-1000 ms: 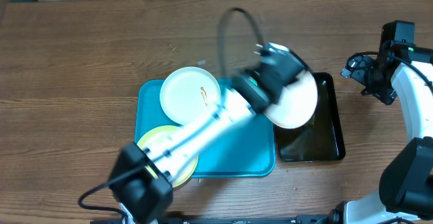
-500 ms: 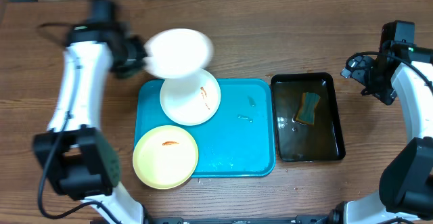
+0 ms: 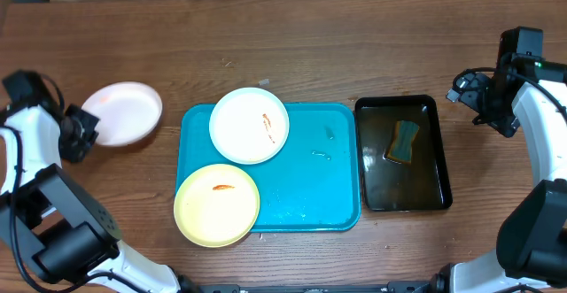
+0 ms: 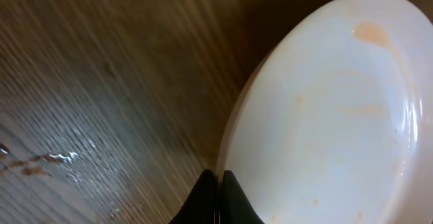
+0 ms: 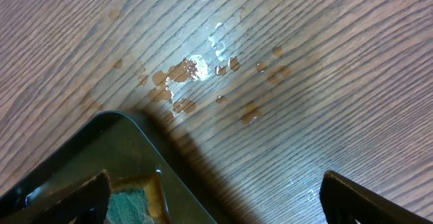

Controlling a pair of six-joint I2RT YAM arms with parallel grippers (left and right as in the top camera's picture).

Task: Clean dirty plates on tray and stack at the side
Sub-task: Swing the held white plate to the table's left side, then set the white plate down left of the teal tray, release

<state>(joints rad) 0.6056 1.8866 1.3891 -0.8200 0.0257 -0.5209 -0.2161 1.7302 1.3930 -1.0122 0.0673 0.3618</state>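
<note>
One white plate is off the tray, over the table at left, with a faint orange trace inside. The left gripper is pinched on its rim. Second white plate and yellow plate lie on the tray, smeared and uncleaned. The right gripper is spread wide and empty, near the basin.
</note>
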